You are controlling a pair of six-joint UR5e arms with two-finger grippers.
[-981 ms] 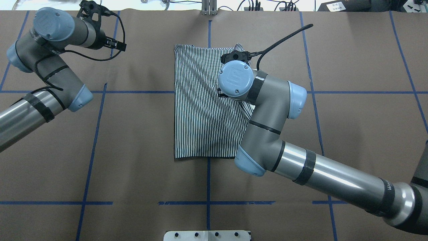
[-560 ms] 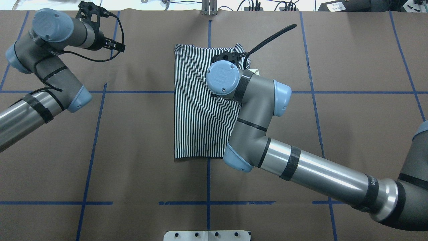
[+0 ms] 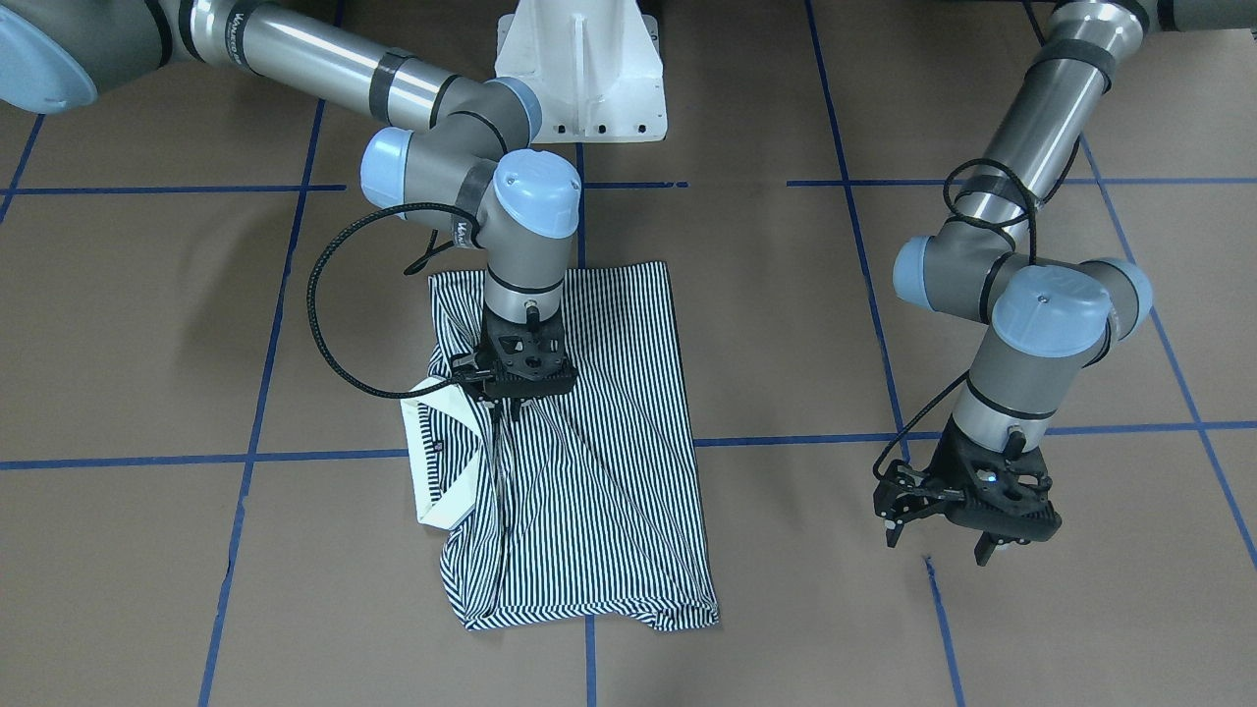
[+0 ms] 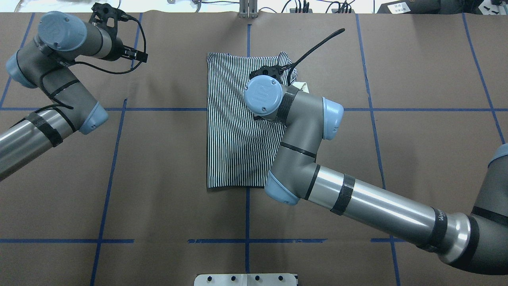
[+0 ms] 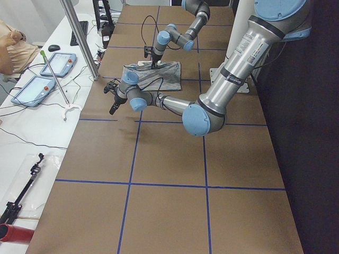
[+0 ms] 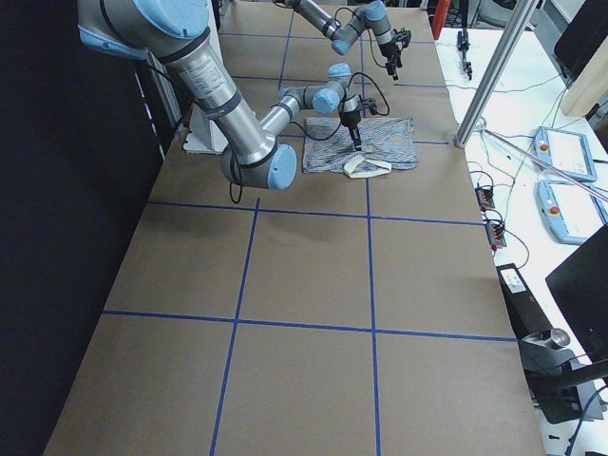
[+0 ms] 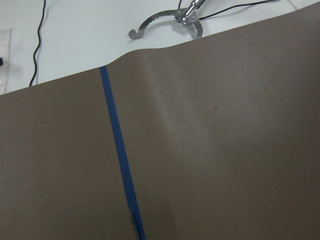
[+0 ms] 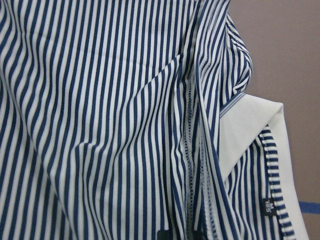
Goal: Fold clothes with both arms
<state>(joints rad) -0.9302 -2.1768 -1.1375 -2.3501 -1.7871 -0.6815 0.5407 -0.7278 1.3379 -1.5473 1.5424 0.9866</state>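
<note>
**Front-facing view**
Polo shirt (image 3: 609, 462): folded lengthways into a tall striped panel, flat on the table (image 3: 147, 324). Its cream collar (image 3: 432, 511) sticks out along one long edge.
Right gripper (image 3: 496, 403): points straight down onto the shirt, just beside the collar. Its fingers are still slightly apart on a raised ridge of cloth.
Left gripper (image 3: 935, 545): well away from the shirt, off the long edge opposite the collar. Its fingers are spread and hold nothing.

**Overhead view**
Right gripper (image 4: 274, 72): mostly hidden under its own wrist. Over the last second it has shifted from the shirt's collar-side edge toward the shirt's middle.
Collar (image 4: 302, 85): a pale sliver now shows just outside that edge, where the wrist covered it a second ago.
Left gripper (image 4: 135, 53): almost where it was, well off the shirt.

**Side views**
Polo shirt (image 5: 159, 71) (image 6: 389, 138): small and far off, with one arm standing over it.

**Right wrist view**
Polo shirt (image 8: 100, 125): stripes fill the frame, and a stitched ridge runs up from the bottom edge beside the collar (image 8: 250, 125).

**Left wrist view**
Table (image 7: 225, 150): brown surface crossed by a blue tape line (image 7: 117, 150).
</note>
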